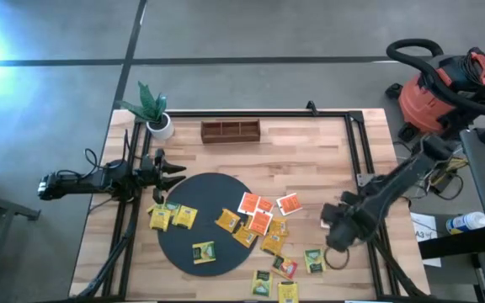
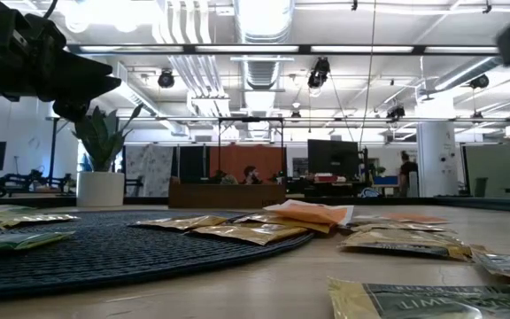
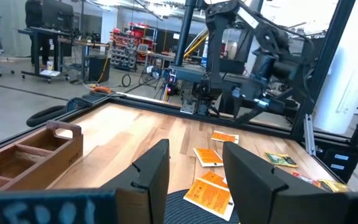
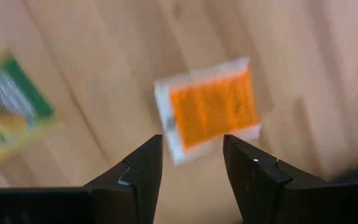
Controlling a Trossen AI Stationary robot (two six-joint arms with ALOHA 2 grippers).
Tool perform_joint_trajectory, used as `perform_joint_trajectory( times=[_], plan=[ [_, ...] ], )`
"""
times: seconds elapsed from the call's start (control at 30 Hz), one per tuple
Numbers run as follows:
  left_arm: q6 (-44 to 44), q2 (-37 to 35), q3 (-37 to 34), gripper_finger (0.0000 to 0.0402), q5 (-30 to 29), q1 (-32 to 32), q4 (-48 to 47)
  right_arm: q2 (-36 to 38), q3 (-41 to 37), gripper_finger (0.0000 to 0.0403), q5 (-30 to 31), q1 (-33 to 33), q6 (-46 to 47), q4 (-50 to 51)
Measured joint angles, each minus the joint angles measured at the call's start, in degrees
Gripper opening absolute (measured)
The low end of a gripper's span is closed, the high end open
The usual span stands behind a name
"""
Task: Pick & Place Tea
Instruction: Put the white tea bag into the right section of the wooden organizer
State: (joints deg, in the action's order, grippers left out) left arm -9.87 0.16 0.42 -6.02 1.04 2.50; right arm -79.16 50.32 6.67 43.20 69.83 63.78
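Several small square tea packets in yellow, orange-red and green lie flat, some on the black round mat (image 1: pixel 205 223), others on the wooden table to its right. My right gripper (image 4: pixel 192 146) points down, open, above the table right of the mat (image 1: pixel 335 225). An orange packet (image 4: pixel 210 109) lies below it and a green one (image 4: pixel 11 106) off to one side. My left gripper (image 3: pixel 194 149) waits open and level at the table's left (image 1: pixel 175 171), pointing toward the mat.
A brown wooden compartment tray (image 1: pixel 230 130) stands at the far edge, with a potted plant (image 1: pixel 154 114) in the far left corner. A black frame rail (image 1: pixel 356 143) runs around the table. A red shop vacuum (image 1: pixel 440 88) stands beyond the right edge.
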Motion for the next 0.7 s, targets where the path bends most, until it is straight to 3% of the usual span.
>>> perform_joint_trajectory(
  times=[0.07, 0.23, 0.43, 0.7],
  plan=[
    [0.0, 0.0, 0.0, 0.0145, 0.0, 0.0, 0.0, -1.6, 1.7, 0.0166, -0.1, 2.1, 1.4, -0.1],
    [0.0, 0.0, 0.0, 0.0145, 0.0, 0.0, 0.0, -5.5, 4.3, 0.0166, 7.2, 7.8, -3.8, -0.1],
    [0.0, 0.0, 0.0, 0.0145, 0.0, 0.0, 0.0, -11.0, 2.7, 0.0166, 3.3, 9.7, -5.8, 0.8],
    [0.0, 0.0, 0.0, 0.0145, 0.0, 0.0, 0.0, -14.2, 1.4, 0.0167, 5.3, 9.7, -6.9, -1.0]
  ],
)
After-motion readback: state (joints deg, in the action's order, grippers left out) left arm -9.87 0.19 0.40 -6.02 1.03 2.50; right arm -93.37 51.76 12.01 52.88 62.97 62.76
